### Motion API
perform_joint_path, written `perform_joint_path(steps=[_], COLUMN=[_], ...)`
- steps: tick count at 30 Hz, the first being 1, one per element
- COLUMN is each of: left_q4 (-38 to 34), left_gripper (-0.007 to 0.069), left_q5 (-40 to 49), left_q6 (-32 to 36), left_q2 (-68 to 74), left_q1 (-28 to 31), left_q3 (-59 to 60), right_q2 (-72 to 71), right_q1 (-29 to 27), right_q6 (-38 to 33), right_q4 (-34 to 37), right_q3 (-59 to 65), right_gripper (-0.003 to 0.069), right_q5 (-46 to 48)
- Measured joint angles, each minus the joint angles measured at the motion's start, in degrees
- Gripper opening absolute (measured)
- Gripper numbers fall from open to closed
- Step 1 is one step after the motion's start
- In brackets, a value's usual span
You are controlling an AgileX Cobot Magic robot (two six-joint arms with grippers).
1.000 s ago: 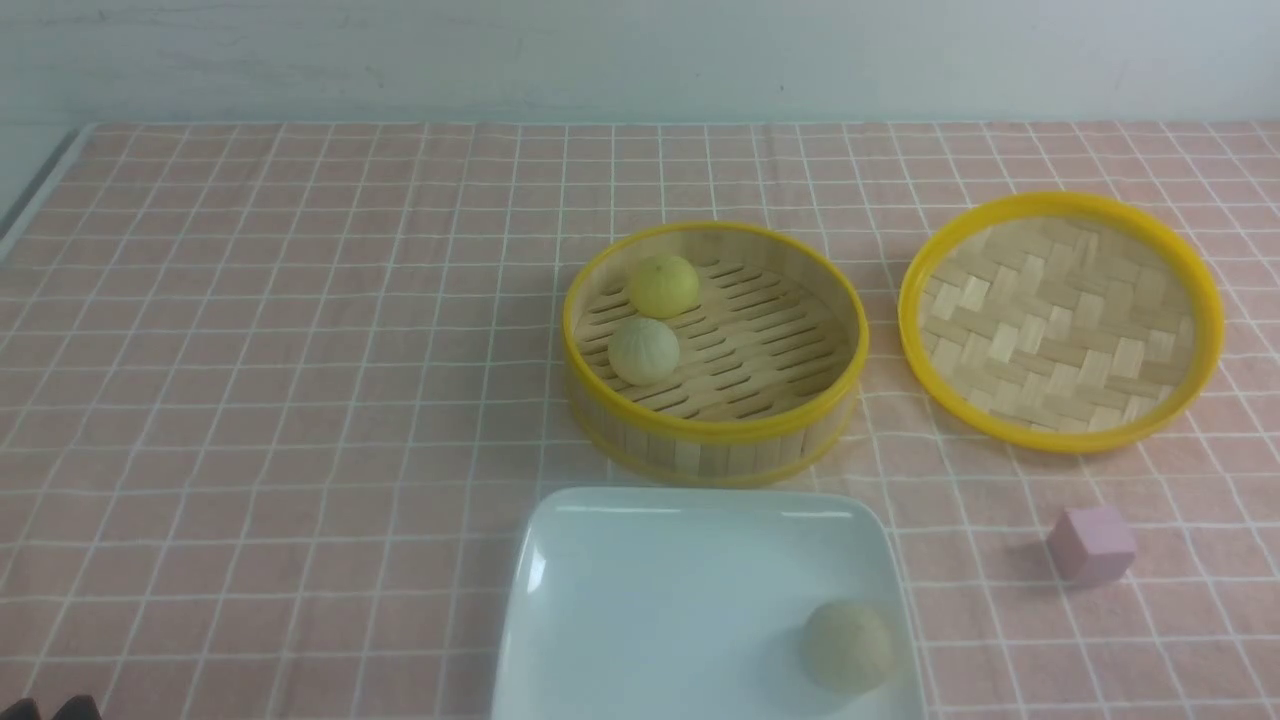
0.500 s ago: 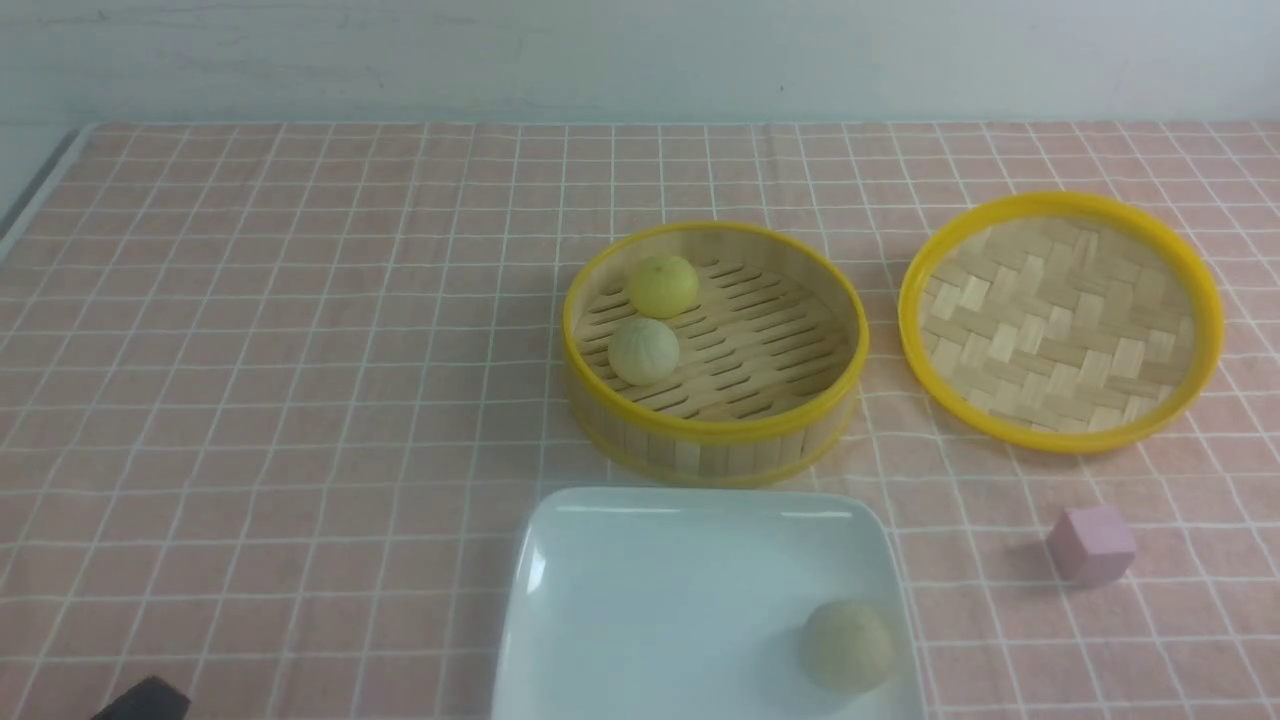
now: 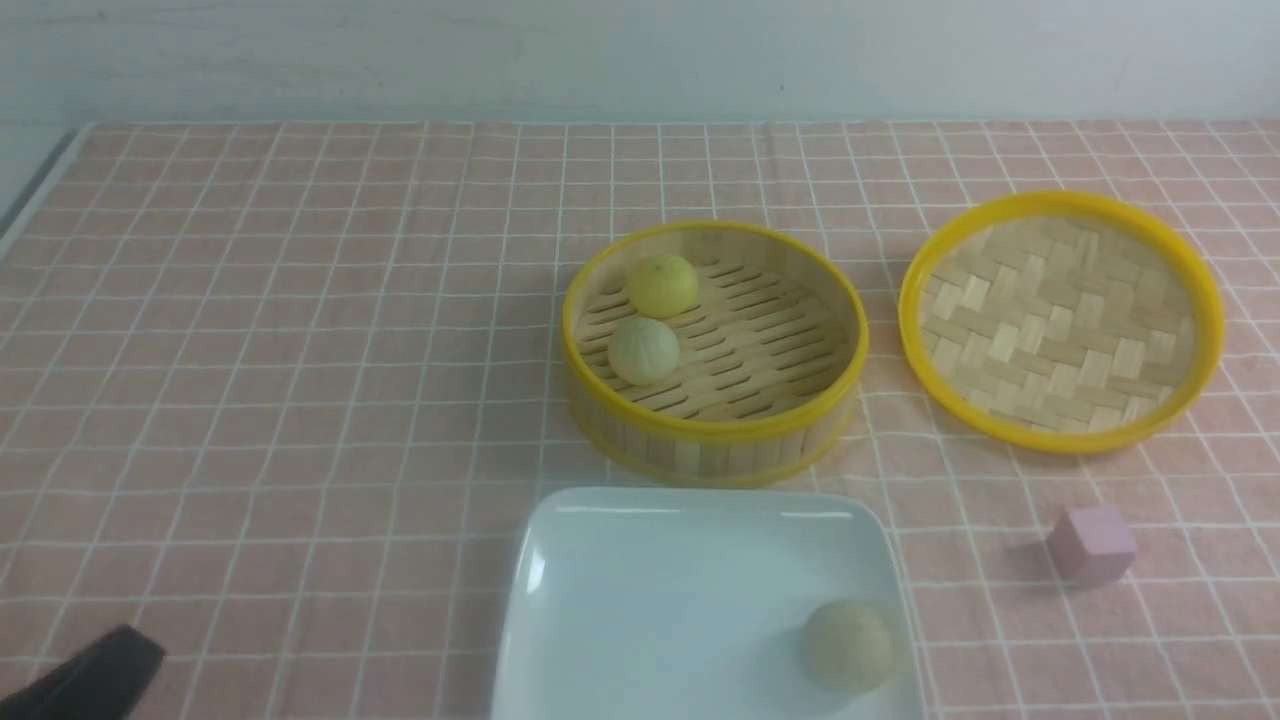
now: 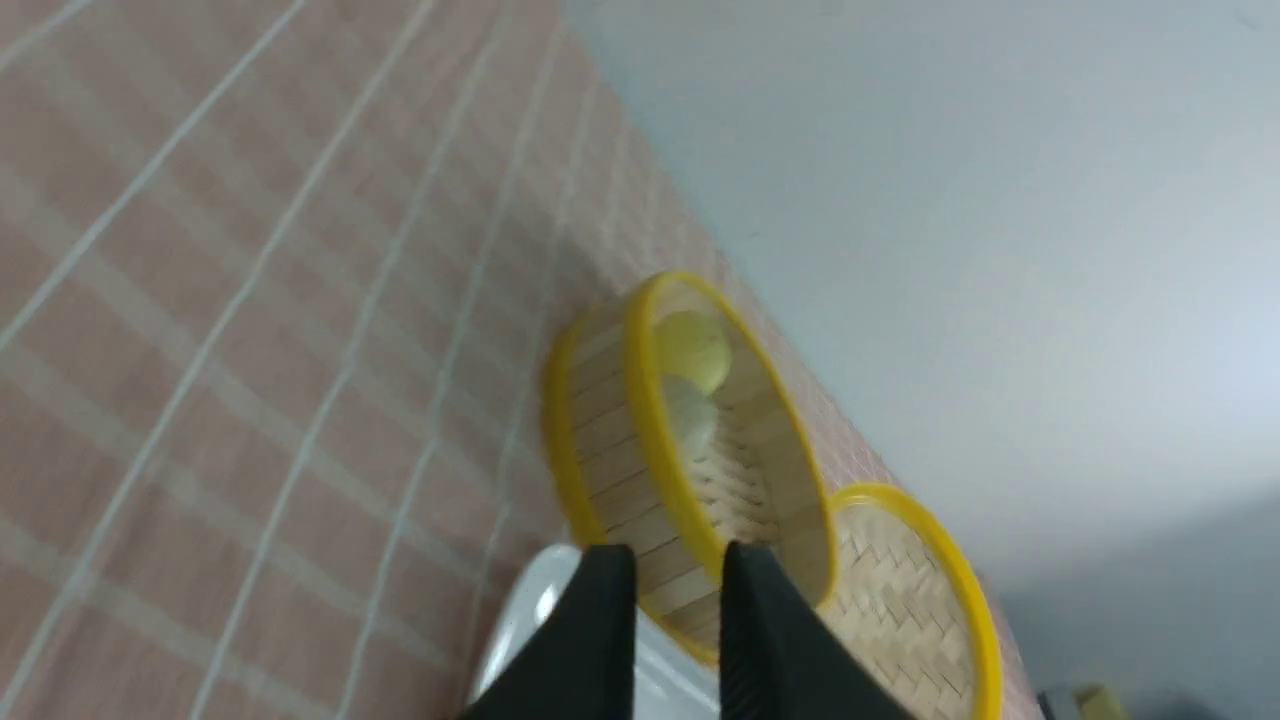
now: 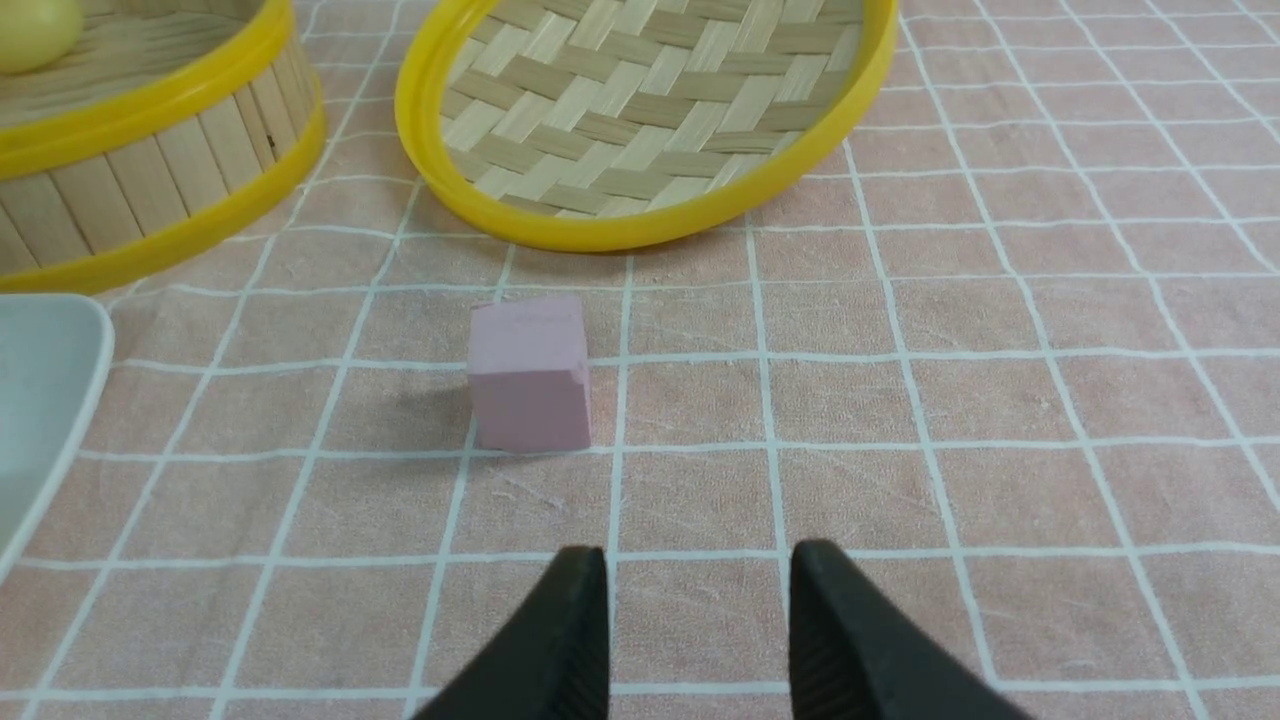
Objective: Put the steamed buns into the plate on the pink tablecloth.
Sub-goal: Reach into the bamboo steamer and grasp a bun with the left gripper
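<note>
1. The white plate on the pink tablecloth held one cream bun.
2. The bamboo steamer held a yellow bun and a second cream bun.
3. The left gripper and right gripper stood slightly spread, empty.
4. The buns looked soft and light; I'd pinch gently across the middle.

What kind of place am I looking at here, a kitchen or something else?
Probably a staged tabletop for robot practice, not a real kitchen: a pink tablecloth against a bare pale wall, a bamboo steamer beside a white plate, and a stray pink cube.
</note>
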Motion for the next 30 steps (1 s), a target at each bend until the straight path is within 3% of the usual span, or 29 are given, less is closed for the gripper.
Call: perform_joint_path(steps=[4,10,12,17,20,23,26,30], left_q4=[7.06,15.85,16.19,9.61,-5.11,-10.55,-9.89,-2.07], left_gripper=[0.0019,-0.0001,-0.0001,-0.0001,-0.0001,0.0003,0.0014,0.006], left_q5=[10.0,40.8,45.91,47.42,47.06,46.13,43.34,39.26], left_q6=[7.92,10.36,12.55,21.18,32.4,36.97,36.27,34.42], left_q2=[6.39,32.05,40.52,54.86,66.04,73.5,80.43,91.48], left_q1=[-0.08,-0.14,-0.14,-0.14,-0.48,-3.44,-8.5,-15.34], left_q3=[-15.07,-31.14,-35.12,-41.98,-46.94,-50.72,-55.12,-64.85], right_q2=[0.0,0.0,0.0,0.0,0.0,0.0,0.0,0.0], right_q1=[0.0,0.0,0.0,0.0,0.0,0.0,0.0,0.0], right_q6=[0.0,0.0,0.0,0.0,0.0,0.0,0.0,0.0], right_q4=[0.0,0.0,0.0,0.0,0.0,0.0,0.0,0.0], right_q3=[0.0,0.0,0.0,0.0,0.0,0.0,0.0,0.0], right_gripper=[0.0239,0.0239,0.0239,0.0239,0.0239,0.0239,0.0239,0.0239], right_q5=[0.0,0.0,0.0,0.0,0.0,0.0,0.0,0.0])
